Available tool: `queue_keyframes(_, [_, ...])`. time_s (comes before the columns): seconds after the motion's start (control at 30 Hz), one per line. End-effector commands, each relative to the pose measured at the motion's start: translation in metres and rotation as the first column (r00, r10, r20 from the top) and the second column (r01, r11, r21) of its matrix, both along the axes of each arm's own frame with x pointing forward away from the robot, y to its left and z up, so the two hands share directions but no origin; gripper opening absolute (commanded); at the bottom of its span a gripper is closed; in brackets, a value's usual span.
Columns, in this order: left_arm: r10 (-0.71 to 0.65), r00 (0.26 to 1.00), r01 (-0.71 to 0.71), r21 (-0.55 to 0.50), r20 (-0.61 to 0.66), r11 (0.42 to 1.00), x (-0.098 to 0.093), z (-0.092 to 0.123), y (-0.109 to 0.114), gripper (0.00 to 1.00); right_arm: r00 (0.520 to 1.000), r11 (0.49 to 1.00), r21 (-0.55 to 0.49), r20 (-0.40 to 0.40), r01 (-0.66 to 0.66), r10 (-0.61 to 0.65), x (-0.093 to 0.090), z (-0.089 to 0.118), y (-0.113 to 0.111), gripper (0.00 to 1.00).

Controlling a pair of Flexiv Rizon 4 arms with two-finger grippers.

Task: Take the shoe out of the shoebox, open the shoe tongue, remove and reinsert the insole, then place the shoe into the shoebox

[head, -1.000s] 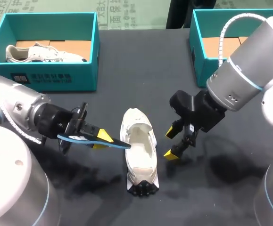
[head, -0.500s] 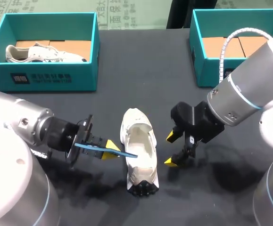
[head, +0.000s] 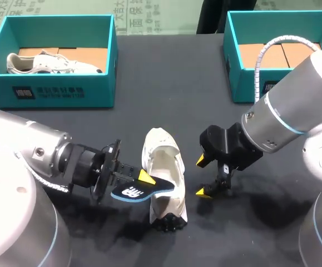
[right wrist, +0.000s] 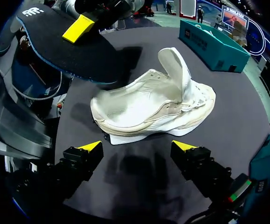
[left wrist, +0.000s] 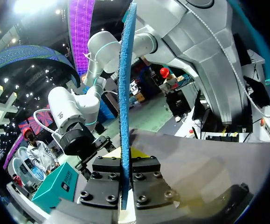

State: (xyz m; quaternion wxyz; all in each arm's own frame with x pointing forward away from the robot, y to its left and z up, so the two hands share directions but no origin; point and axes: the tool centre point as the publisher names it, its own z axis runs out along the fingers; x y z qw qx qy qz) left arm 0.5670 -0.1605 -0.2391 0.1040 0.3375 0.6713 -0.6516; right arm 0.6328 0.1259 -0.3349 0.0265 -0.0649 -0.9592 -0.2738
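Our left jaws pinch the thin dark foam insole point(head: 128, 193), likely floppy; right jaws gape empty beside the white sneaker point(head: 163, 153).

Left arm point(head: 35, 158) comes in low from the left side, and its wrist sticks out roughly level toward the middle. The left hand point(head: 142, 180) is clamped on the insole point(head: 128, 193), with a finger on each side. On the left wrist cam I see the insole edge-on, running straight up between the two finger blocks. Right arm point(head: 291, 103) reaches in from the right with the wrist angled down. The right hand point(head: 205, 177) has its fingers spread wide, yellow tips well above the worktop point(head: 166, 94).
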Motion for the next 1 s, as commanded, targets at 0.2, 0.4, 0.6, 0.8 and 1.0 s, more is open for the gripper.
queue_keyframes(0.2, [0.025,1.000,-0.024,-0.029,0.011,0.999,-0.001,-0.013,-0.008,0.00,0.999,0.996,-0.083,0.038,-0.014,0.017,0.001,-0.014,0.013,1.00])
queue_keyframes(0.4, [0.040,0.998,-0.039,-0.036,0.041,0.999,-0.001,-0.019,-0.010,0.00,0.998,0.996,-0.090,0.048,-0.026,0.031,-0.008,-0.013,0.018,1.00])
queue_keyframes(0.6, [0.070,0.989,-0.069,-0.012,0.128,0.998,-0.004,-0.026,-0.014,0.00,0.998,0.994,-0.104,0.044,-0.042,0.046,-0.014,-0.016,0.028,1.00])
queue_keyframes(0.8, [0.072,0.987,-0.070,-0.016,0.142,0.997,-0.007,-0.030,-0.015,0.00,0.999,0.996,-0.090,0.040,-0.014,0.018,-0.017,-0.018,0.029,1.00])
queue_keyframes(1.0, [0.083,0.985,-0.082,-0.013,0.151,0.997,-0.006,-0.034,-0.016,0.00,0.999,0.997,-0.077,0.041,-0.010,0.014,-0.019,-0.013,0.029,1.00])
